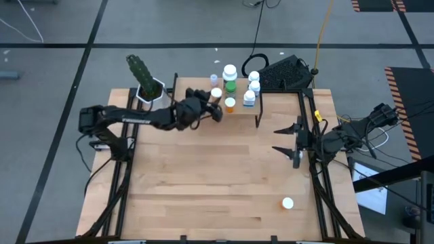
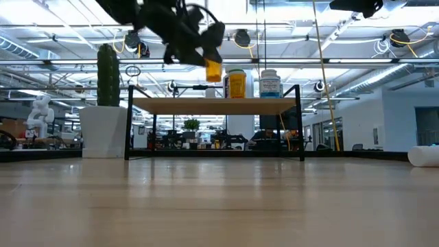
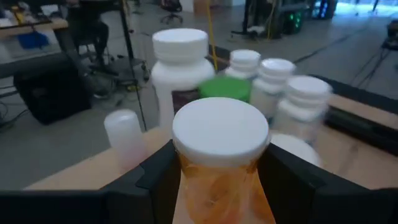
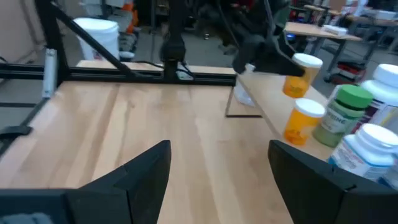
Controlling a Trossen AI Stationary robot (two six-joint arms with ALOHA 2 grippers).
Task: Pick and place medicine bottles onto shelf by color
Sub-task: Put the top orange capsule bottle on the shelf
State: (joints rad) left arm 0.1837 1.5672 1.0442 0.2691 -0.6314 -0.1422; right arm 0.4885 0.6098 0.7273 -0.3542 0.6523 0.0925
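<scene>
Grey floor (image 1: pixel 169 27) with dark seams, bright ceiling strip lights (image 2: pixel 62 31), distant desks (image 4: pixel 317 30).

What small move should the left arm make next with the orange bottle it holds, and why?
Probably lower it onto the shelf beside the other orange bottle. The left pincer holds its orange bottle above the shelf board, not yet resting on it. The right pincer waits open at the table's right side.

In the left wrist view the held orange bottle (image 3: pixel 219 168) is cut off at the lower edge. Behind it, the bottles (image 3: pixel 292 102) at 2 o'clock are blurred, labels unreadable. In the low view, the small bottle (image 2: pixel 425 156) on the tabletop is cropped by the edge.
</scene>
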